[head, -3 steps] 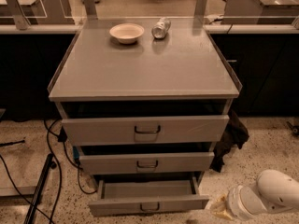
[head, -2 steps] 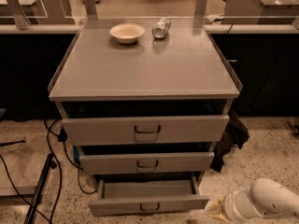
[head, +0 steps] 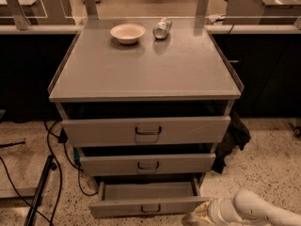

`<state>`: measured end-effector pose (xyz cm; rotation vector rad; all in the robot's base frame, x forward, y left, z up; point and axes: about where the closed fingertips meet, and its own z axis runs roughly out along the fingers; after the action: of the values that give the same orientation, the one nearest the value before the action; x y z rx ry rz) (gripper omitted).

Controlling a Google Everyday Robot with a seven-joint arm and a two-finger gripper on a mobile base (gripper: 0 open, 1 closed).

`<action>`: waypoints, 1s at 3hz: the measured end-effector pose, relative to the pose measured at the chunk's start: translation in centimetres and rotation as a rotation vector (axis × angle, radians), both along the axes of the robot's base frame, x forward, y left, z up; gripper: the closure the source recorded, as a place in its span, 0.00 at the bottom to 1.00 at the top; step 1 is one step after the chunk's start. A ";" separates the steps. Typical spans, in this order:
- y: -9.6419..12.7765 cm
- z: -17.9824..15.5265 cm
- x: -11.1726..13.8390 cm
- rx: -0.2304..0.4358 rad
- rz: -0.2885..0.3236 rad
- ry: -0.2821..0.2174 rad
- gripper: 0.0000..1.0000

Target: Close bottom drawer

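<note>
The end effector, open or closed I cannot tell, sits at the right front corner of the pulled-out bottom drawer, seemingly ready to push it shut.

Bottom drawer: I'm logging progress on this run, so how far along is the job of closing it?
Done: nothing yet. The slim grey bottom drawer stands pulled out, with its inside showing. In hand: the gripper is low by the right end of the drawer's front panel; whether it touches is unclear. Left: the whole push, until the panel sits back under the middle grey drawer.
</note>
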<state>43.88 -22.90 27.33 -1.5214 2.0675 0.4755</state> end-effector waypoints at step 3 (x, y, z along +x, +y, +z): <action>3.5 -11.1 3.4 0.057 0.034 0.045 1.00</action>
<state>47.25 -19.38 16.19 -1.5278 2.0472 0.5809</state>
